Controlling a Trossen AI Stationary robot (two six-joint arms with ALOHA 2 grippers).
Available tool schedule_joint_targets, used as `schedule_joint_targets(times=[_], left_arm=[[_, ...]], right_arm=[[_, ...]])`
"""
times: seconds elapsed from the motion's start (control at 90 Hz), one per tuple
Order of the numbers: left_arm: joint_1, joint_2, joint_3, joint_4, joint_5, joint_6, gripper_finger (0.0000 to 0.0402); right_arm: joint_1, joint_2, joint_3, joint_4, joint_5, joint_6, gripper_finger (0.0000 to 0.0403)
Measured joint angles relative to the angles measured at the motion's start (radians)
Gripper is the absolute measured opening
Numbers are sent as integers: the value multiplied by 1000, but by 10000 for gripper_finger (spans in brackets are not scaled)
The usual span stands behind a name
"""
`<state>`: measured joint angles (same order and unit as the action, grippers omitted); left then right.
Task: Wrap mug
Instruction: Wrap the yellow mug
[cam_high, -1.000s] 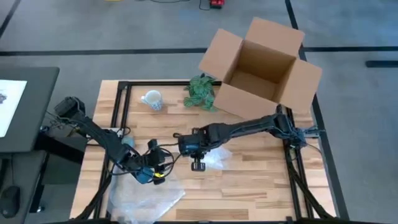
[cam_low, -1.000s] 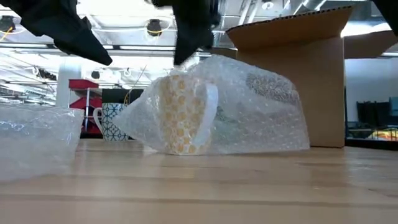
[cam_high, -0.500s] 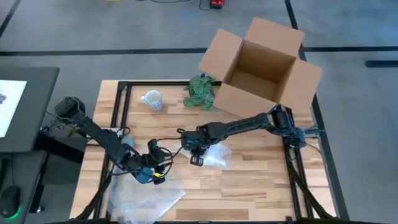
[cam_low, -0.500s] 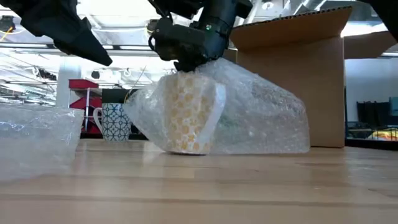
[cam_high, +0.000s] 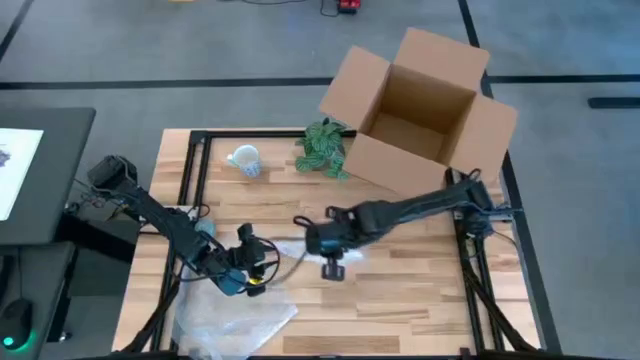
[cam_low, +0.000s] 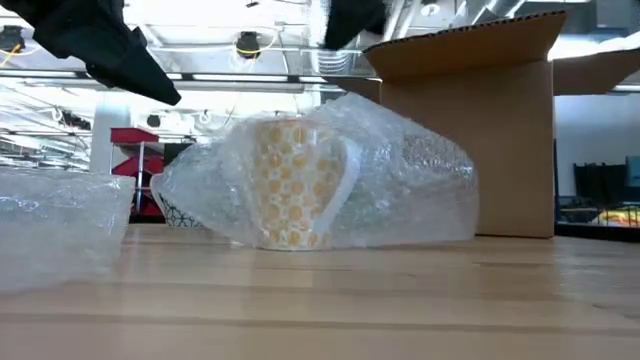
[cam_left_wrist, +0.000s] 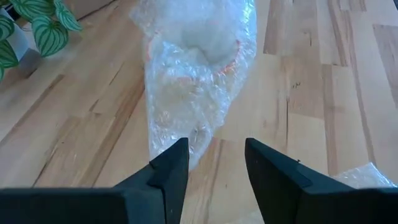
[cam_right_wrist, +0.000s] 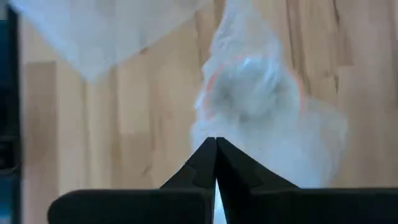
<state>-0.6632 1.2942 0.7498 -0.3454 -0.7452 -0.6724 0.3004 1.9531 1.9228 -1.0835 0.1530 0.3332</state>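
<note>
- The mug (cam_low: 292, 183) has a yellow-and-white pattern and a white handle. It stands upright on the desk (cam_high: 420, 290), middle of the low view, with clear bubble wrap (cam_low: 400, 170) draped over and around it like a lumpy tent.
- From above, that bundle sits just below the middle of the frame, mostly under the right arm.
- The right claw (cam_high: 333, 268) hangs above the bundle. Its wrist view shows the fingers (cam_right_wrist: 205, 163) pressed together at the tips. I can't tell whether any wrap is pinched between them.
- The left claw (cam_high: 262, 272) is at lower left of centre in the high view. Its fingers (cam_left_wrist: 171, 168) are apart and hold nothing, with the wrap's trailing end on the desk just ahead.
- A second sheet (cam_high: 235, 322) lies at the desk's lower left.
- At the top there's another mug (cam_high: 244, 160), a plant (cam_high: 322, 148) and an open cardboard box (cam_high: 420, 105).
</note>
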Motion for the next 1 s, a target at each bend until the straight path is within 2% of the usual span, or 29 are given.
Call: schedule_joint_targets(times=[0.2,0.389,0.556,0.711,0.789,0.867,1.0], left_arm=[[8,0,0,21,0,9,138],[15,0,-13,24,0,14,138],[24,0,-58,65,0,-2,138],[47,0,-105,179,13,14,138],[63,0,-118,225,29,45,138],[77,0,-120,258,43,75,138],[105,0,-120,304,72,127,138]], right_arm=[[114,0,-58,-100,195,133,0],[149,-3,-262,-229,219,433,0],[218,-4,-428,-183,213,603,0],[288,-4,-504,-158,242,738,4],[315,-4,-529,-113,256,773,18],[336,-14,-569,-24,316,781,42],[351,-54,-705,143,391,805,73]])
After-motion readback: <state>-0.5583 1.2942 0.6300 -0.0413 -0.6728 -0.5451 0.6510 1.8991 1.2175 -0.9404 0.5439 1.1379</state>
